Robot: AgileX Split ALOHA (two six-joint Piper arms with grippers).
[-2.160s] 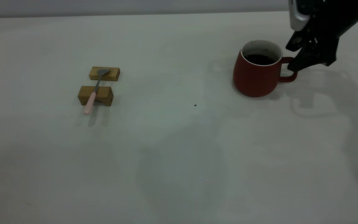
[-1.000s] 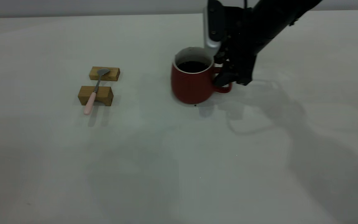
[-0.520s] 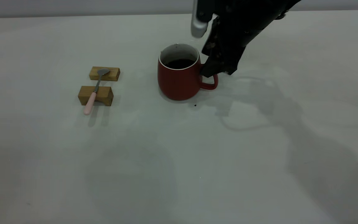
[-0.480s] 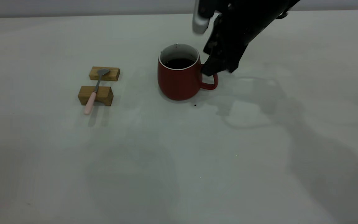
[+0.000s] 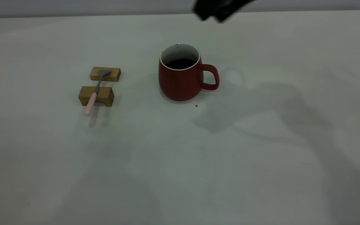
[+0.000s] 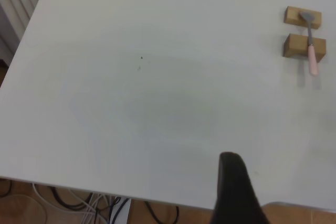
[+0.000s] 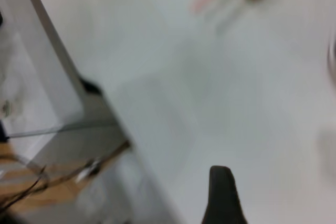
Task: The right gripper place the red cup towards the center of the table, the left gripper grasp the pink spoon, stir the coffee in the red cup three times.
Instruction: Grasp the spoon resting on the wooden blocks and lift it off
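Note:
The red cup (image 5: 180, 79) stands upright near the middle of the table (image 5: 180, 162), its handle pointing right, with dark coffee (image 5: 180, 63) inside. Nothing touches it. My right gripper (image 5: 218, 10) hangs high above and behind the cup, open and empty; one black finger (image 7: 221, 198) shows in the right wrist view. The pink spoon (image 5: 93, 93) lies across two wooden blocks at the left, bowl on the far block. My left gripper (image 6: 257, 203) hovers over the table's near left edge, far from the spoon (image 6: 311, 51), open, with one finger (image 6: 233, 192) showing.
The two wooden blocks (image 5: 105, 74) (image 5: 96, 96) sit one behind the other, left of the cup. A tiny dark speck (image 5: 196, 106) lies just in front of the cup. Cables hang below the table's edge (image 6: 105, 203).
The right gripper carried the cup by its handle from the far right to the middle, set it down, let go and rose up and away. Spoon and blocks stayed put.

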